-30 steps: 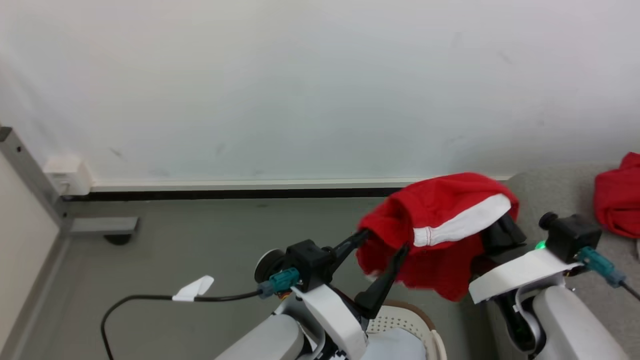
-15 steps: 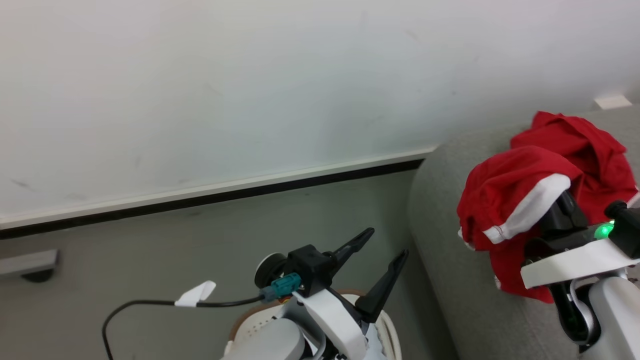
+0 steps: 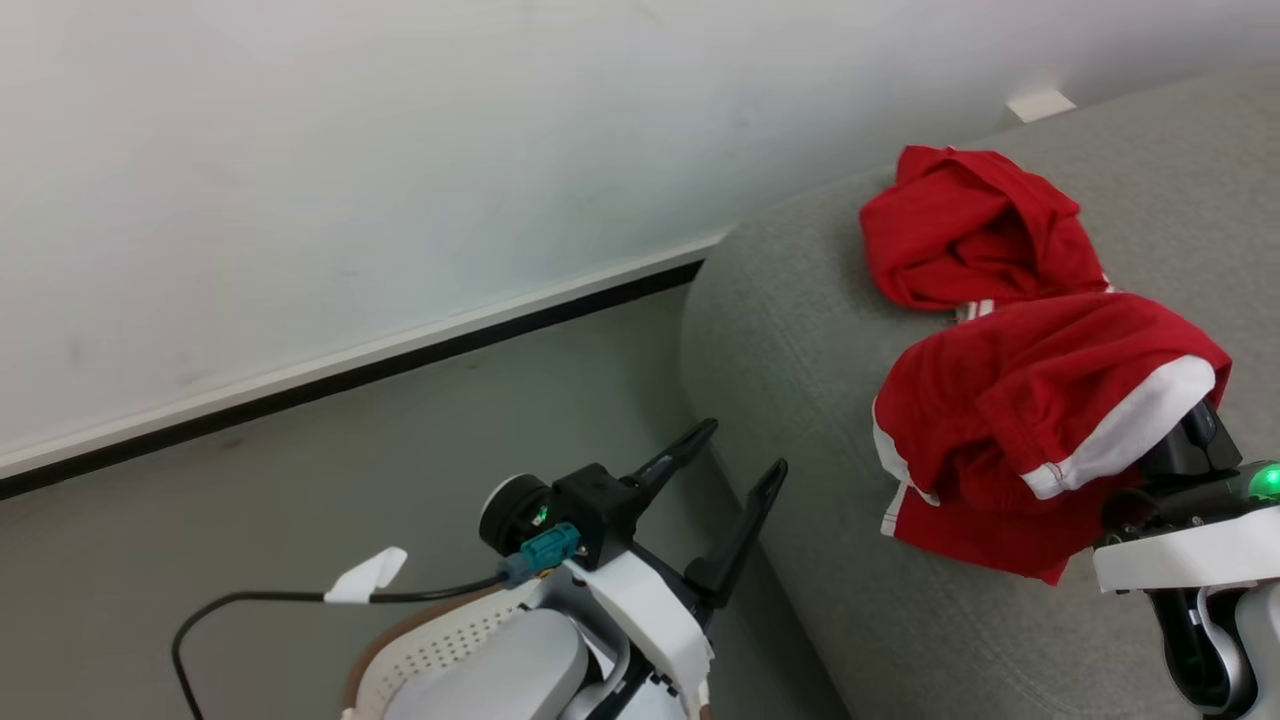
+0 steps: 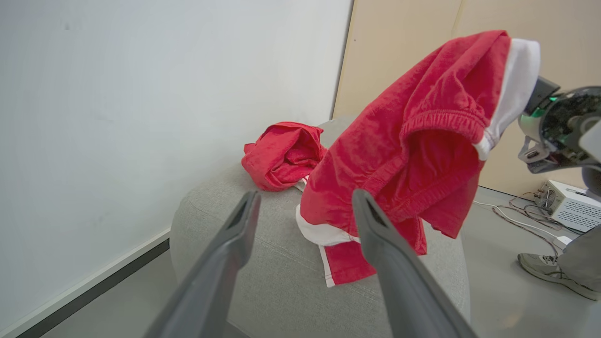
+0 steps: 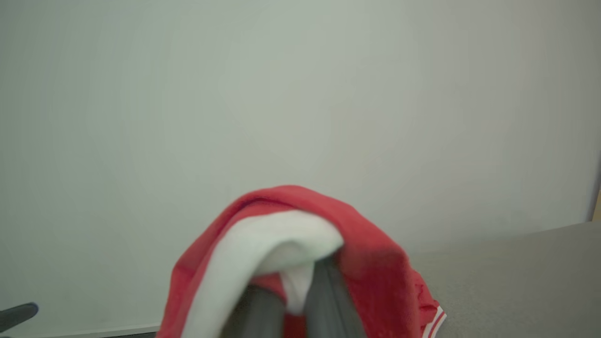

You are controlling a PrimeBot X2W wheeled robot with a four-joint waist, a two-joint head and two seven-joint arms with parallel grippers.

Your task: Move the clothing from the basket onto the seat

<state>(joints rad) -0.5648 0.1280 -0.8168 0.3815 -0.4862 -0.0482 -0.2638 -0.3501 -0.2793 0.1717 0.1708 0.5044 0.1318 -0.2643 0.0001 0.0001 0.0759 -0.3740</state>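
Red shorts (image 3: 1040, 420) hang pinched in my right gripper (image 3: 1190, 445) over the seat (image 3: 800, 330), so they'll land by the other red piece (image 3: 970, 230) at 2 o'clock. At 5 o'clock my left gripper (image 3: 745, 445) is spread and empty, near the basket (image 3: 430, 645).

Left claw (image 3: 745, 445) wide, right (image 5: 300, 300) apparently tight

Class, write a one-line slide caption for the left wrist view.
Open left hand faces red shorts held by the right hand over the grey seat.
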